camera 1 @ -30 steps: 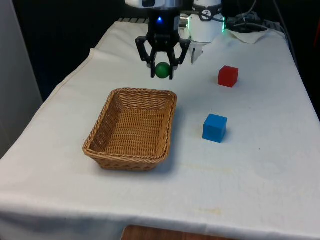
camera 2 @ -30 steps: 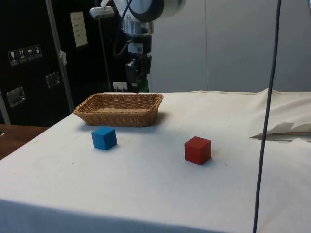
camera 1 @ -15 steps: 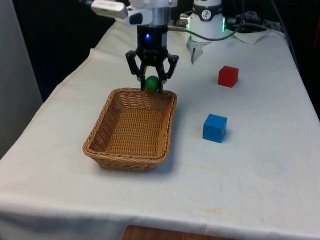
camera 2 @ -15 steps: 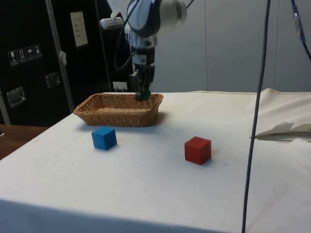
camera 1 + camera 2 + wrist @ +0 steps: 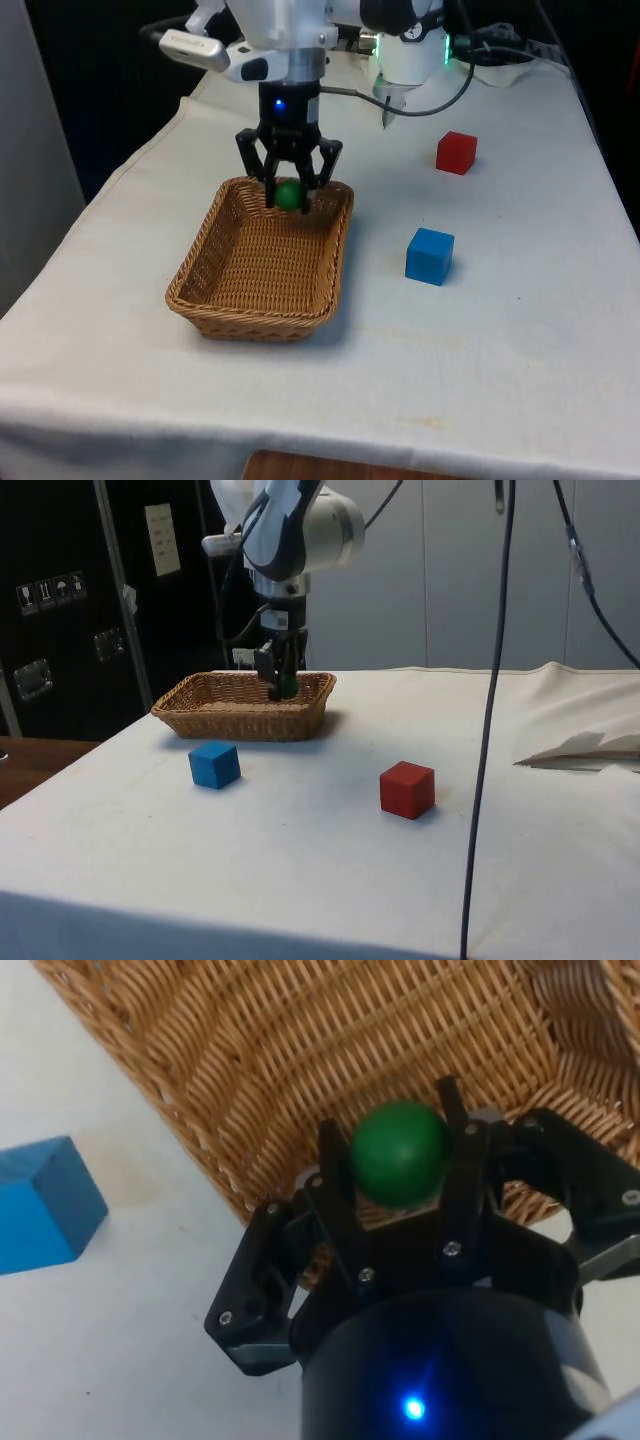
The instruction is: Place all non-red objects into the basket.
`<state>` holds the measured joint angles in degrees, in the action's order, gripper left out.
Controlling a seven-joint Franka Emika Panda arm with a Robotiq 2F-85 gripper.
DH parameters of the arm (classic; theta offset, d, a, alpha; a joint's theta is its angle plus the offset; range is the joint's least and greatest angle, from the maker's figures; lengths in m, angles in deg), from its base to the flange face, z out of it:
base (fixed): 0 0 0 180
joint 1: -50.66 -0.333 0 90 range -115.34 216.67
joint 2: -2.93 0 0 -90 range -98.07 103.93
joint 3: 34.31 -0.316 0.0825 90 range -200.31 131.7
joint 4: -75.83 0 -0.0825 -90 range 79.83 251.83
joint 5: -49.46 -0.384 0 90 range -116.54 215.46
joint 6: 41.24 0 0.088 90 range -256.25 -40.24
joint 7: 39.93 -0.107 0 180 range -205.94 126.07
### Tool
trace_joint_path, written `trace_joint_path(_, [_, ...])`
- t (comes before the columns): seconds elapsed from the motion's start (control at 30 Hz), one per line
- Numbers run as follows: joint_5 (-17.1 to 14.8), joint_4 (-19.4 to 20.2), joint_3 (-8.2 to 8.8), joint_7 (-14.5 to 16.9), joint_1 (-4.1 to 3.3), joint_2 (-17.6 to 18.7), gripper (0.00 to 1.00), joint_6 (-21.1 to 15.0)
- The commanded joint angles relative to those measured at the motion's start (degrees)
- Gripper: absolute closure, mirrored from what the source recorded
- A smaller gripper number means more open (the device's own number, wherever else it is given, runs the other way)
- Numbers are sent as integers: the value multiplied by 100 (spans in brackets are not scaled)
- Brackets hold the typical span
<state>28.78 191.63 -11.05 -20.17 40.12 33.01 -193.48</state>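
My black gripper [image 5: 290, 195] is shut on a green ball [image 5: 289, 194], held just over the far end of the wicker basket [image 5: 215, 300]. The side view has the gripper [image 5: 280, 685] low at the basket's rim [image 5: 210, 712]. In the wrist view the green ball [image 5: 400, 1153] sits between the two fingers, with the basket's weave [image 5: 300, 1050] under it. A blue cube [image 5: 430, 256] rests on the cloth to the front view's right of the basket. A red cube [image 5: 456, 152] lies farther back on that side.
The blue cube [image 5: 214, 764] and red cube [image 5: 407, 789] stand apart on the white cloth in the side view. Crumpled cloth [image 5: 590, 748] lies at the table's far end. Cables [image 5: 490, 710] hang in front of the side camera.
The gripper has carried the green ball towards the front view's left and down, from beyond the basket's far rim to just over its far end.
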Motion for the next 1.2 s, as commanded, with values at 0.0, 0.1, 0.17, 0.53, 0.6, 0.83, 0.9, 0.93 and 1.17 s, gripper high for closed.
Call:
trace_joint_path(0.0, [-92, 6, -63, 97, 52, -29, 100, -29])
trace_joint_path(0.1, [-103, 11, -40, 109, 34, -40, 100, -6])
trace_joint_path(0.17, [-97, 11, -34, 109, 29, -46, 88, 0])
trace_joint_path(0.53, [-57, -6, 0, 63, 0, -17, 0, 17])
trace_joint_path(0.6, [-86, 17, -23, 97, 17, -57, 0, 23])
trace_joint_path(0.83, [34, -57, 40, 6, -120, -201, 0, 183])
trace_joint_path(0.9, [46, -69, 40, -6, -138, -223, 0, 212])
trace_joint_path(0.93, [86, -92, 40, -23, -166, -281, 0, 275])
trace_joint_path(1.17, [109, -126, -17, 11, -201, -430, 0, 367])
